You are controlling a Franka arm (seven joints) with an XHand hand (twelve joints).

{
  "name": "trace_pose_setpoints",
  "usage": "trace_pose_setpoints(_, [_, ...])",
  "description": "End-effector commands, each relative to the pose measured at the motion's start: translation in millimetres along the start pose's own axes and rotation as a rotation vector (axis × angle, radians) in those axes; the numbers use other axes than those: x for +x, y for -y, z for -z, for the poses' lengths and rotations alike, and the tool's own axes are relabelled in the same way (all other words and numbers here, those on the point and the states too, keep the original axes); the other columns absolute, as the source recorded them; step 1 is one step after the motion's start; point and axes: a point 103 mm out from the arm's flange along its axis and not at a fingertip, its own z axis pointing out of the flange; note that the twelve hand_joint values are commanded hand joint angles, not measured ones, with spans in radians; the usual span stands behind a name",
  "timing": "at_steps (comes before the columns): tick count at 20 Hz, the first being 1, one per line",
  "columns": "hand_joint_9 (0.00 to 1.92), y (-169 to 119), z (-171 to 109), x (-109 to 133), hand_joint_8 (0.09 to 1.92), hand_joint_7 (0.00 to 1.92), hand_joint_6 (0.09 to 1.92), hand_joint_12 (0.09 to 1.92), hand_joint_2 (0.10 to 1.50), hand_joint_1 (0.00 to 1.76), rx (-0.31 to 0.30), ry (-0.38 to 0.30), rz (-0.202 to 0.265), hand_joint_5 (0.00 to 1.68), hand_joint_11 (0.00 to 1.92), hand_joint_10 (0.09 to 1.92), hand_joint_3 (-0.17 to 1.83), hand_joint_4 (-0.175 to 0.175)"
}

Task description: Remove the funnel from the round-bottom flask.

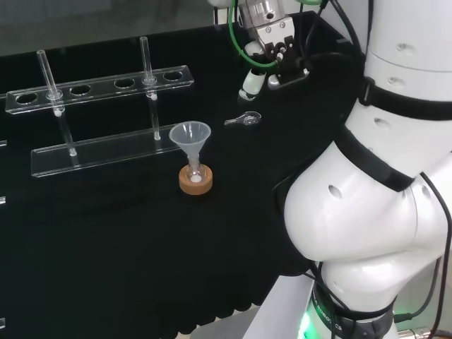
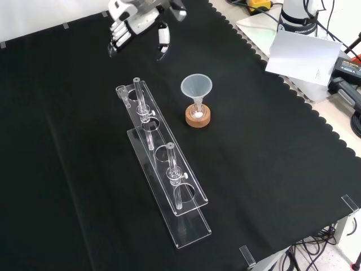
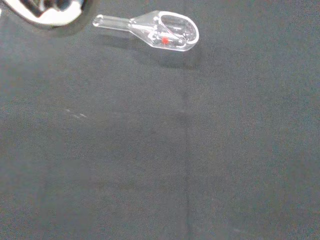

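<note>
A clear funnel stands upright with its stem in a small round-bottom flask. The flask rests on a cork ring in the middle of the black cloth. My hand hangs above the cloth, well away from the funnel: to its upper right in the head view, to its upper left in the front view. Its fingers are relaxed and hold nothing. A blurred white part of the hand shows in the wrist view.
A small clear glass scoop lies on the cloth under the hand. A clear test-tube rack with a few tubes stands beside the flask. Paper and boxes lie beyond the cloth's scalloped edge.
</note>
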Motion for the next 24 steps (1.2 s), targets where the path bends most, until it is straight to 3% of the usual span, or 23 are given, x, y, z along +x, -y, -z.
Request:
trace_pose_setpoints(1, [0.16, 39.5, 8.9, 15.3, 0.52, 0.0, 0.09, 1.41, 0.61, 0.77, -0.05, -0.025, -0.005, 0.17, 0.1, 0.73, 0.55, -0.02])
trace_pose_setpoints(8, [0.21, 78.8, 14.4, 30.7, 0.56, 0.02, 0.09, 1.42, 0.61, 0.77, -0.069, -0.038, 0.007, 0.2, 0.13, 0.73, 0.55, -0.018])
trace_pose_setpoints(13, [0.27, 107.6, 15.5, 57.3, 0.61, 0.1, 0.09, 1.43, 0.62, 0.72, -0.06, -0.081, 0.06, 0.24, 0.18, 0.74, 0.55, -0.014])
trace_pose_setpoints(24, [0.21, 139.3, 10.9, 109.9, 0.65, 0.05, 0.09, 1.49, 0.6, 0.63, 0.018, -0.046, 0.156, 0.18, 0.19, 0.75, 0.51, -0.002])
